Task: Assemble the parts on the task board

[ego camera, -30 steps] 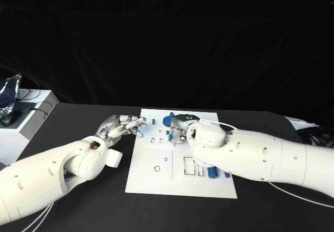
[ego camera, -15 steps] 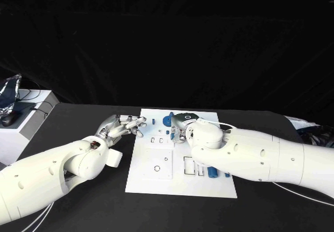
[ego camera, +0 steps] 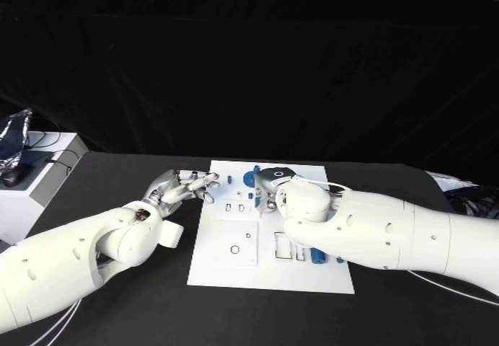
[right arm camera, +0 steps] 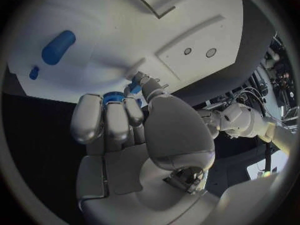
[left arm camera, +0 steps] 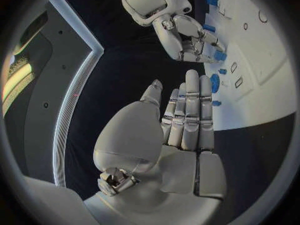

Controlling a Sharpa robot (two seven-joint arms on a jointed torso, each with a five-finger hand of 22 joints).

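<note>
Under the right hand [ego camera: 272, 189], at the far end of the task board [ego camera: 234, 270], a small blue part [right arm camera: 133, 88] is pinched at the fingertips.

Beside it, the left hand [ego camera: 185, 189] hovers flat, fingers nearly straight and close together, holding nothing. More blue parts [ego camera: 317, 256] lie behind the right hand, nearer its wrist. They look rigid, light and smooth, likely slippery; a pinch across the middle should serve best.
</note>
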